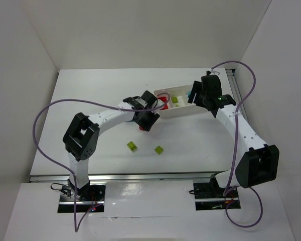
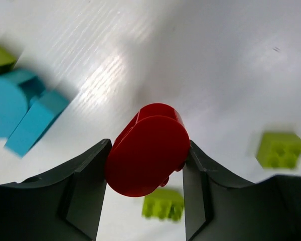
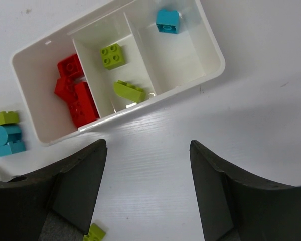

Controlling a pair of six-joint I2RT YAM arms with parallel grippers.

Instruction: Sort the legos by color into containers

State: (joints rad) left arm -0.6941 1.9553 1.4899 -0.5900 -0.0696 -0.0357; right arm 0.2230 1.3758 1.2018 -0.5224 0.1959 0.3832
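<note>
Found the left gripper [image 2: 149,148] clenched on a red lego [image 2: 150,160], rounded in outline and pinched from both sides between the dark fingers [image 2: 88,186]. Could not tell any contact with the white table [image 2: 215,60] beneath. Saw, beyond that grip and off toward the left finger, a blurred cluster of cyan-blue legos [image 2: 20,113] with a lime green lego [image 2: 0,59] just beside. Saw another lime green lego [image 2: 280,149] off toward the right finger, and a third [image 2: 163,203] low between the fingers, behind the red lego. From above, placed this gripper [image 1: 142,126] near the red end of the white tray [image 1: 183,111]. Found the right gripper [image 3: 148,145] released, jaws spread wide, only table under the gap. Saw the tray [image 3: 215,60] ahead of those fingertips, slanted and split into three compartments. Counted several red legos [image 3: 75,95] piled in the compartment toward the left finger, and two lime green legos, one flat [image 3: 113,55] and one tilted [image 3: 129,91], in the middle. Counted one cyan-blue lego [image 3: 168,21] in the compartment toward the right finger. Noted, outside the tray and further off the left finger, a lime green lego [image 3: 2,119] lying just above cyan-blue legos [image 3: 5,141]. Noted one more lime green lego [image 3: 94,233] close beside the left finger's base.
</note>
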